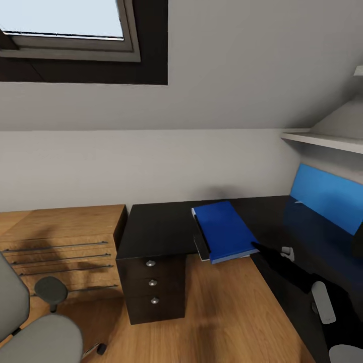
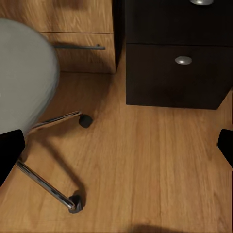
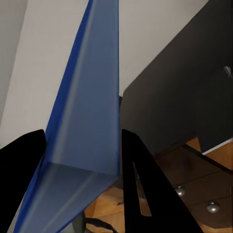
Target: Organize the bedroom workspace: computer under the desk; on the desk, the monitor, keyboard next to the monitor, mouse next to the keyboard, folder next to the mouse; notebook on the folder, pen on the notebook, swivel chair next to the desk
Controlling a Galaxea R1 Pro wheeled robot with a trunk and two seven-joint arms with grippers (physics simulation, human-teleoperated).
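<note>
folder (image 1: pixel 225 231): flat, long axis toward wall, in the air above desk (image 1: pixel 156 227) edge | right gripper (image 1: pixel 258 248): clamped on folder | left gripper (image 2: pixel 116 145): apart

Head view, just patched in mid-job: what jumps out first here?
The bright blue folder stands out most, held in the air above the black desk with its near end jutting past the desk's inner edge; the right gripper is clamped on that end. The grey swivel chair sits at lower left on the wood floor, in front of a light-wood dresser. The left gripper hangs open above the floor by the chair's chrome base.
</note>
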